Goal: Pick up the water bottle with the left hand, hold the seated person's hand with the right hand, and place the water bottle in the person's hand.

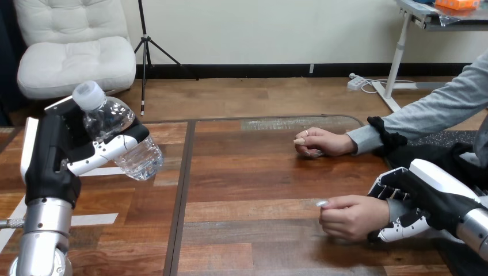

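Note:
A clear plastic water bottle (pixel 118 133) with a white cap is held up above the table's left side, tilted, with my left hand (pixel 54 155) shut on it. At the lower right my right hand (pixel 415 206) is curled round the person's wrist. That nearer hand of the person (pixel 352 216) is loosely closed and rests on the table. The person's farther hand (pixel 320 141) lies curled on the table, apart from both my hands.
The wooden table (pixel 253 184) has a dark seam running front to back left of centre. White tape strips (pixel 92 218) lie on its left part. The person's grey sleeve (pixel 437 109) comes in from the right edge.

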Robot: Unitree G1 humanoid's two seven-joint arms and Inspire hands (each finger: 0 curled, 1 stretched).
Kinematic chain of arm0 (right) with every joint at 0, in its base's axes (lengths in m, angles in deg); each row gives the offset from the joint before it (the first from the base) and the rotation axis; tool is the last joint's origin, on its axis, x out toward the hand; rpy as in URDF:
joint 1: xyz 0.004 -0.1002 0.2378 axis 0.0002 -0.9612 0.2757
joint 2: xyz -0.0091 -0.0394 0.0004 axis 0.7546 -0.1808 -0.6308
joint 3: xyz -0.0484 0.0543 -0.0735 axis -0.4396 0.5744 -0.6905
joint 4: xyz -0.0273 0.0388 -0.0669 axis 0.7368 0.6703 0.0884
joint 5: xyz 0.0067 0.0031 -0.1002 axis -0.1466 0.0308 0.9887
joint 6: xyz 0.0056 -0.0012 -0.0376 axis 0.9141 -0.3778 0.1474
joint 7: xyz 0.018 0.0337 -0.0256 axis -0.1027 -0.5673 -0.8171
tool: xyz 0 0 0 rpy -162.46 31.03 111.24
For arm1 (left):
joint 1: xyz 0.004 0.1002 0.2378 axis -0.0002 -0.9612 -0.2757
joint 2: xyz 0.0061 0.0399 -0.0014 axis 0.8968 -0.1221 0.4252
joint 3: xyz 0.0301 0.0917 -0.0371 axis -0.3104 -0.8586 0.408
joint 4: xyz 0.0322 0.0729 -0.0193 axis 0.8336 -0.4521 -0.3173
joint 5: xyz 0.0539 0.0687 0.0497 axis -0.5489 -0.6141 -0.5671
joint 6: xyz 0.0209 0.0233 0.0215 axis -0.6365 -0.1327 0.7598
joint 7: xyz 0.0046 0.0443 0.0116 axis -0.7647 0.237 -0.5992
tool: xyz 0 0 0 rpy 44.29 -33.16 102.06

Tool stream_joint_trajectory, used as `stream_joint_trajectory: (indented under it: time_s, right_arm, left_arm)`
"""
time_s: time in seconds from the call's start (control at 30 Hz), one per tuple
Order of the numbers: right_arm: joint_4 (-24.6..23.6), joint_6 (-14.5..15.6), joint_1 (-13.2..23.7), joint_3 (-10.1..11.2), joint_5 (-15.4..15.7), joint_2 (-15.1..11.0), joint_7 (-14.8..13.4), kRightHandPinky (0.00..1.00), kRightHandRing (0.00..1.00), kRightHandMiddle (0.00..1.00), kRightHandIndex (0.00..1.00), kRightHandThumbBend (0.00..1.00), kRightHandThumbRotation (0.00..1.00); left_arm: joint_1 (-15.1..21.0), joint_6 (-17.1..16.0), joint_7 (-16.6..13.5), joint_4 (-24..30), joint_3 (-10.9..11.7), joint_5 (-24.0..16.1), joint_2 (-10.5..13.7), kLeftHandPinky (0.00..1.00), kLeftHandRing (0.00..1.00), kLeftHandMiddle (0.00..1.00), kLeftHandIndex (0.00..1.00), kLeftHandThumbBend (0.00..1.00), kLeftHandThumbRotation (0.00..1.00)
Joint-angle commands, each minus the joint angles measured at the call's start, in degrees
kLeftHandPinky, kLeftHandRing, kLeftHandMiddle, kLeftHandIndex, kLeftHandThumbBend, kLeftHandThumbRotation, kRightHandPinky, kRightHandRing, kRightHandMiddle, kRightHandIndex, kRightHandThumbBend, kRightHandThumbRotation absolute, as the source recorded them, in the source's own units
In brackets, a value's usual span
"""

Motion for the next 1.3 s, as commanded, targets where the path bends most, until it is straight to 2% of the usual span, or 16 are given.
stream_joint_trajectory:
  time_s: [0.0, 0.33, 0.63, 0.93, 1.27]
  right_arm:
    - [0.6, -1.5, 3.2, 0.4, -0.8, 0.7, -1.7, 0.44, 0.47, 0.52, 0.50, 0.77, 0.00]
    - [0.9, -1.6, 3.4, 0.2, -0.4, 0.9, -2.9, 0.42, 0.45, 0.50, 0.49, 0.79, 0.00]
    - [1.8, -2.7, 3.6, -0.1, -0.1, 0.9, -4.3, 0.40, 0.43, 0.48, 0.47, 0.81, 0.00]
    - [3.3, -5.1, 4.0, -0.2, -0.3, 1.0, -5.7, 0.38, 0.41, 0.45, 0.44, 0.82, 0.00]
    - [3.2, -5.9, 4.1, 0.0, -0.5, 1.0, -6.4, 0.37, 0.39, 0.44, 0.43, 0.83, 0.00]
  left_arm:
    - [2.4, -1.5, -0.4, 4.0, 0.7, 0.5, 0.7, 0.28, 0.32, 0.36, 0.39, 0.68, 0.00]
    - [2.5, -1.6, -0.5, 3.9, 0.7, 0.4, 0.8, 0.27, 0.32, 0.36, 0.39, 0.68, 0.00]
    - [2.5, -1.9, -0.3, 3.8, 0.7, 0.4, 0.9, 0.27, 0.32, 0.36, 0.39, 0.67, 0.00]
    - [2.6, -2.2, 0.1, 3.5, 0.8, 0.8, 1.0, 0.27, 0.32, 0.36, 0.39, 0.66, 0.00]
    - [2.4, -1.4, -0.9, 4.2, 0.7, -0.3, 0.9, 0.27, 0.32, 0.36, 0.39, 0.67, 0.00]
